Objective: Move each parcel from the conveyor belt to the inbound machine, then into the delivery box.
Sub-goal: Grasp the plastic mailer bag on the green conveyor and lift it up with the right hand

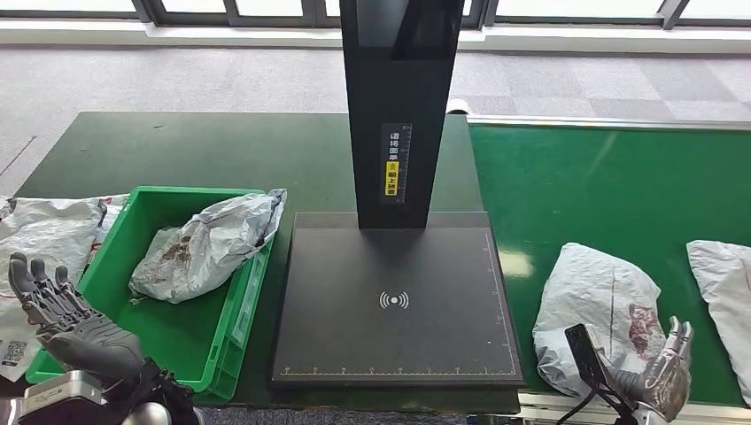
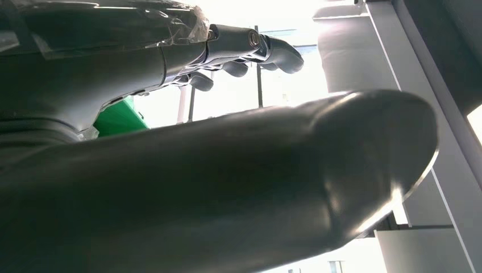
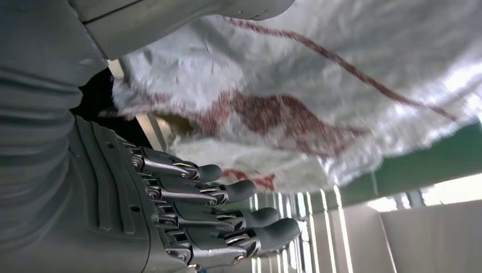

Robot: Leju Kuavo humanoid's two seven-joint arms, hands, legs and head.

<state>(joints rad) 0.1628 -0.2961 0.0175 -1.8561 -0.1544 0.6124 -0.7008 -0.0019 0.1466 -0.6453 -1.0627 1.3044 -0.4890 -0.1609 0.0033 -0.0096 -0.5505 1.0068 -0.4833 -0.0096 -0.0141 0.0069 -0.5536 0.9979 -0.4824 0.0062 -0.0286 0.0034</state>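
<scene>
On the far left, the left hand [image 1: 62, 323] is held up near the green delivery box [image 1: 232, 305], with its fingers apart and nothing in it. One grey parcel in the box [image 1: 208, 243] lies crumpled against the box's right wall. Loose grey bags [image 1: 49, 232] lie just left of the box. In the middle sits the inbound machine [image 1: 394, 301], a flat black plate with a tall black post, and nothing is on the plate. To the right, on the green conveyor belt [image 1: 602, 190], lies the next parcel [image 1: 598, 305], a soft grey plastic bag with dark red marks. It looks light, floppy and a bit slippery, so it will likely sag and bend when lifted. A good place to hold it seems to be the puffy middle, with fingers wrapped around, not a thin edge that could slide out. The right hand [image 1: 660, 376] is at the near right edge of this parcel, fingers close together, holding nothing yet. Another parcel [image 1: 726, 292] lies at the far right.
</scene>
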